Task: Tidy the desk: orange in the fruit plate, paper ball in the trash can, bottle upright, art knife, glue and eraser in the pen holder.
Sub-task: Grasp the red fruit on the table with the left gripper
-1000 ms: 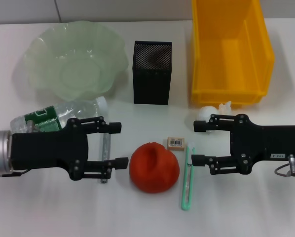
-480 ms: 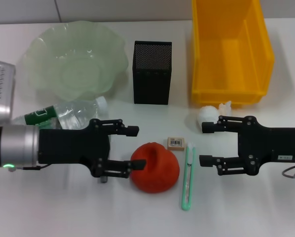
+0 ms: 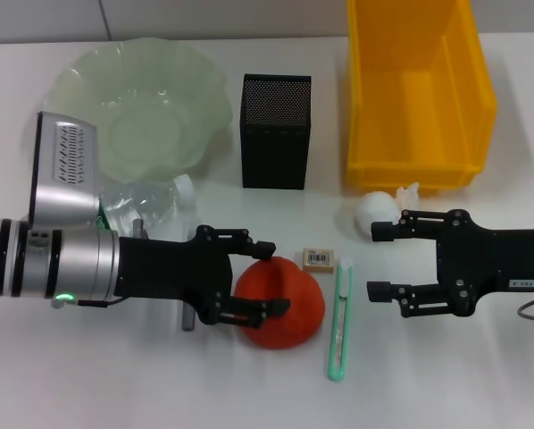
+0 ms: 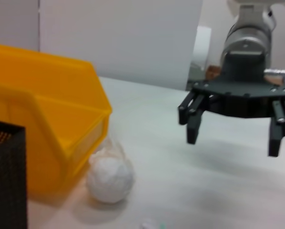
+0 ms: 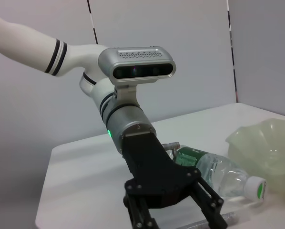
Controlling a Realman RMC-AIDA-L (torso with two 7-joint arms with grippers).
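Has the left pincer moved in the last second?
Yes. The left pincer has slid toward the robot's right, away from the bottle, and its open fingers now straddle the orange.

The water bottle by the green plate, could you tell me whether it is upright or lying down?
Lying down. The bottle rests on its side on the table, its white cap pointing sideways toward the pen holder.
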